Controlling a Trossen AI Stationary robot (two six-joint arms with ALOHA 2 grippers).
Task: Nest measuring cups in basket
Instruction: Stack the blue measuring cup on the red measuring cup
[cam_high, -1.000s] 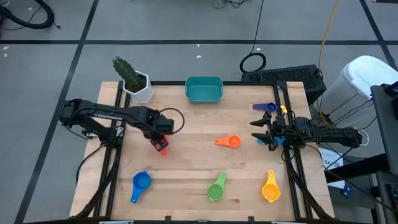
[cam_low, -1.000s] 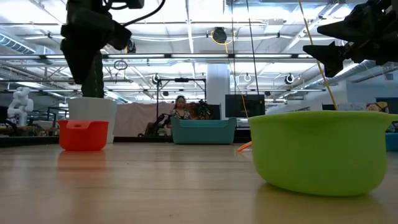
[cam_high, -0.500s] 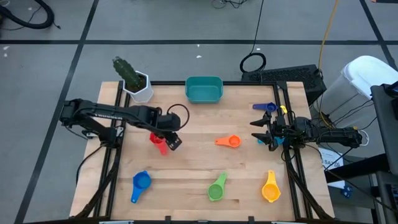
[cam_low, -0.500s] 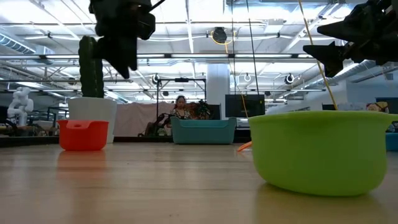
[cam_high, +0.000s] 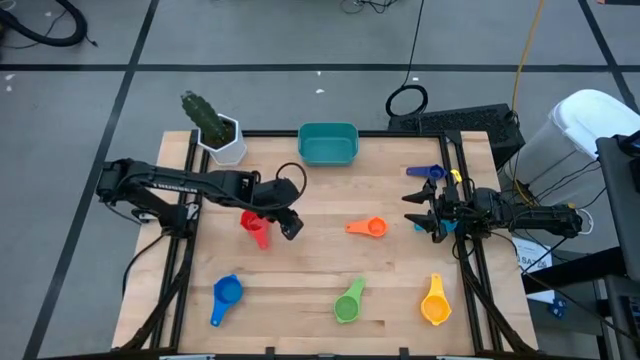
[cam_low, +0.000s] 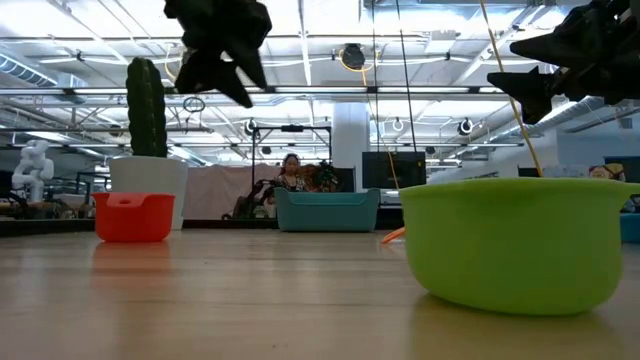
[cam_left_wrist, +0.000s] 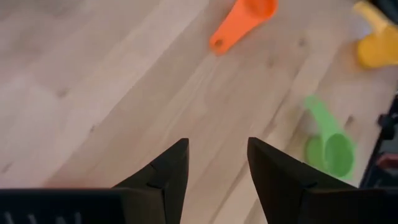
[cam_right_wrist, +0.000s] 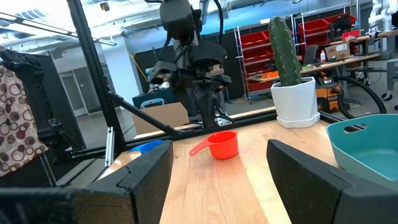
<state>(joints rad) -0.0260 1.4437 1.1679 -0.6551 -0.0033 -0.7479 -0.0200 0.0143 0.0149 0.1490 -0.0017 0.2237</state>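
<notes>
basket (cam_high: 328, 144) at the top centre of the high view sits empty, so nothing is nested yet: the red cup (cam_high: 255, 226) lies left of centre, orange cup (cam_high: 367, 227) mid-table, blue cup (cam_high: 227, 295), green cup (cam_high: 348, 303) and yellow cup (cam_high: 434, 302) along the bottom, dark blue cup (cam_high: 425, 172) up at the right edge. left gripper (cam_high: 285, 218) hangs just right of the red cup, fingers (cam_left_wrist: 165, 177) parted with only bare wood between them, holding nothing. right gripper (cam_high: 418, 210) waits at the right edge, jaws wide and empty.
</notes>
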